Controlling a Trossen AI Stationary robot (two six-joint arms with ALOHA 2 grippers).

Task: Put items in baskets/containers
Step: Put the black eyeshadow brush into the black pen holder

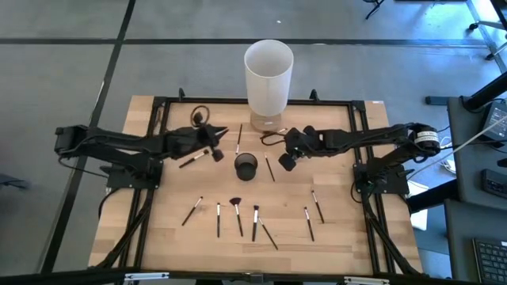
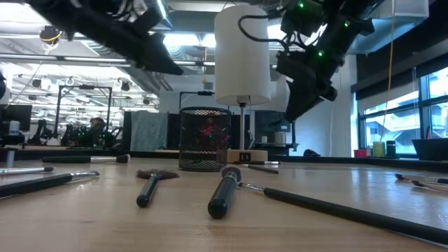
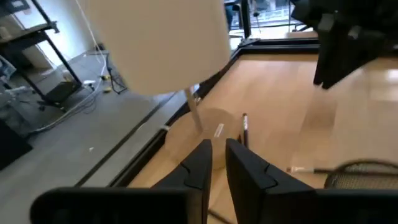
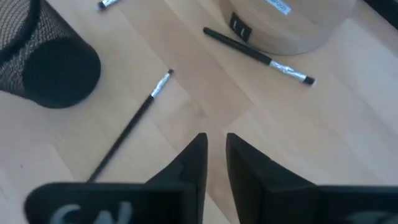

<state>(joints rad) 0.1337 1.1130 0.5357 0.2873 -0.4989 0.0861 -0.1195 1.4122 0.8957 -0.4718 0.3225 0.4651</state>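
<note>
Many brushes (image 1: 255,222) lie loose on the desk (image 1: 341,237) | cup (image 1: 245,166) between both grippers, looks nearly unfilled | left fingers (image 3: 252,171) clenched, holding nothing | right fingers (image 4: 245,171) clenched, holding nothing, above a brush (image 4: 127,127) beside cup | most sorting remains.

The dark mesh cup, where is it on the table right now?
In the high view the dark mesh cup stands mid-table, just in front of the tall white cylinder.
</note>
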